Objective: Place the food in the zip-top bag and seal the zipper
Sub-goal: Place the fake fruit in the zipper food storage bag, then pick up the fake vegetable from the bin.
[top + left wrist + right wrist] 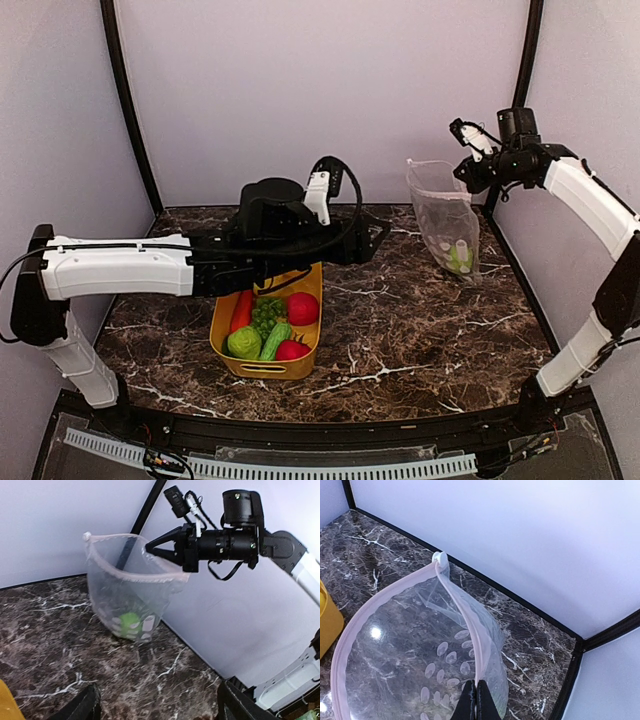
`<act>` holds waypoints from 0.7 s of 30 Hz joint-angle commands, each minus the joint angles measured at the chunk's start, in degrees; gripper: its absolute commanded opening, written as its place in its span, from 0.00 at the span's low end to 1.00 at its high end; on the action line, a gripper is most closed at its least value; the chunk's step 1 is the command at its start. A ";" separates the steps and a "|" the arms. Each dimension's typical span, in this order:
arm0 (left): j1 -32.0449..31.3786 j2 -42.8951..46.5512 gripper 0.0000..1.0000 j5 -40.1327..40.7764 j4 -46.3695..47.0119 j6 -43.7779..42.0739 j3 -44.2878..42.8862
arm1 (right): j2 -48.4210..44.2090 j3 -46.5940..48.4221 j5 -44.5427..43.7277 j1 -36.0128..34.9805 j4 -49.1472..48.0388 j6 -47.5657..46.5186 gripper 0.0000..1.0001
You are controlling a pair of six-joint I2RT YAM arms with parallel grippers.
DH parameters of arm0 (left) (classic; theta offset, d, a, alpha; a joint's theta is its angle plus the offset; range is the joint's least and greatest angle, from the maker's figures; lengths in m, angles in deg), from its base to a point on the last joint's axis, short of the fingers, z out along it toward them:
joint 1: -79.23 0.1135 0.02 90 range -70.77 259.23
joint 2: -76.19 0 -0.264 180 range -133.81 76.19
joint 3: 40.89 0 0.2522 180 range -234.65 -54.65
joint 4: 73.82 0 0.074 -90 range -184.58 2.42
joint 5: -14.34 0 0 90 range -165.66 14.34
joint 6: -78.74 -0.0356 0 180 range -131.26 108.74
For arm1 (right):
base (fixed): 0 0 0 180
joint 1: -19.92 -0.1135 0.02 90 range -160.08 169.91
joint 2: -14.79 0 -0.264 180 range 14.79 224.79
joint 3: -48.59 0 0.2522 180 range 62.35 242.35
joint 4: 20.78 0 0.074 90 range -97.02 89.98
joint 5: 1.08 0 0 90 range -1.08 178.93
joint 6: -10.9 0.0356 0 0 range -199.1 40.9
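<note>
Clear dotted plastic zip-top bag [445, 220] hangs at the table's [400, 320] right rear, mouth open, its pinkish zipper strip [380, 596] clamped in the right fingers [470, 705]. Left fingers [82, 707] stand apart, empty. The weight of a dropped red toy fruit [303, 308] could tug that thin strip free, collapsing the mouth.

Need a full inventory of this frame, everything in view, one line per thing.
tub: 1, yellow, left-centre of table
carrot: 1, orange-red, in tub
grapes: 1 bunch, green, in tub
red fruits: 2, red, in tub
cabbage: 1, green, in tub
cucumber: 1, green, in tub
bag: 1, clear with whitish dots, right rear, mouth open
zipper: 1, pinkish, along bag mouth, unsealed
green food: 1, green, in bag, kind unclear
table: 1, dark marble
left gripper: 1, black, open, empty, between tub and bag
right gripper: 1, black, shut on bag rim
</note>
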 commanded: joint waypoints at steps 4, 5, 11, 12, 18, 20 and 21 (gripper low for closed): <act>0.34 10.86 0.79 9.71 -17.04 -3.94 12.83 | 1.91 4.76 -1.37 -0.28 -1.69 -3.44 0.00; 0.34 11.95 0.79 10.94 -19.38 -3.79 13.98 | 1.73 4.66 -1.62 -0.53 -1.88 -3.54 0.00; 0.35 21.17 0.81 16.80 -26.41 0.35 24.12 | -3.23 -7.03 4.44 -5.85 -3.61 -0.15 0.00; 0.35 21.90 0.82 17.02 -26.93 0.78 25.12 | -4.29 -9.87 5.01 -8.02 -3.99 -0.38 0.00; 0.50 24.70 0.85 15.55 -31.08 1.61 29.07 | -10.85 -20.80 9.35 -13.98 -8.21 0.63 0.00; 1.00 24.19 0.86 14.80 -33.02 1.11 28.65 | -12.00 -21.60 10.03 -13.99 -7.95 0.65 0.00; 1.57 23.74 0.86 14.66 -33.61 1.07 28.57 | -12.62 -22.07 10.19 -13.99 -7.98 0.68 0.00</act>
